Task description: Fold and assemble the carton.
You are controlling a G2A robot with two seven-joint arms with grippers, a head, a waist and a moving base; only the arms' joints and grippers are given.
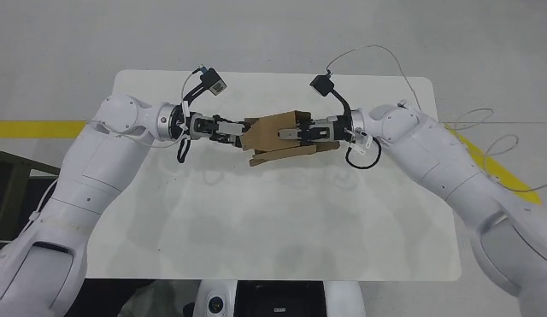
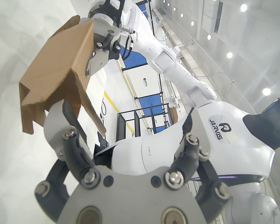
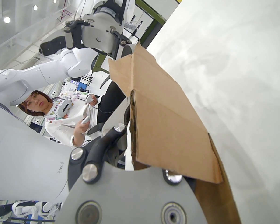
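Gripping one wall of the brown carton [image 1: 275,134], the right fingers [image 2: 96,59] were clamped on it. The left fingers [image 2: 70,115] stood spread, one just beside a flap. Both arms stretched level toward each other over the white bench [image 1: 256,223].

white table [image 1: 256,223] with rounded corners

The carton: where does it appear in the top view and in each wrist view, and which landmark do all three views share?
Top view: the carton is mid-picture, between the left gripper and the right gripper.
Left wrist view: the carton is just beyond the open left gripper, in front of the right gripper.
Right wrist view: the carton is close to the camera, above the table.
Shared landmark: the white table.
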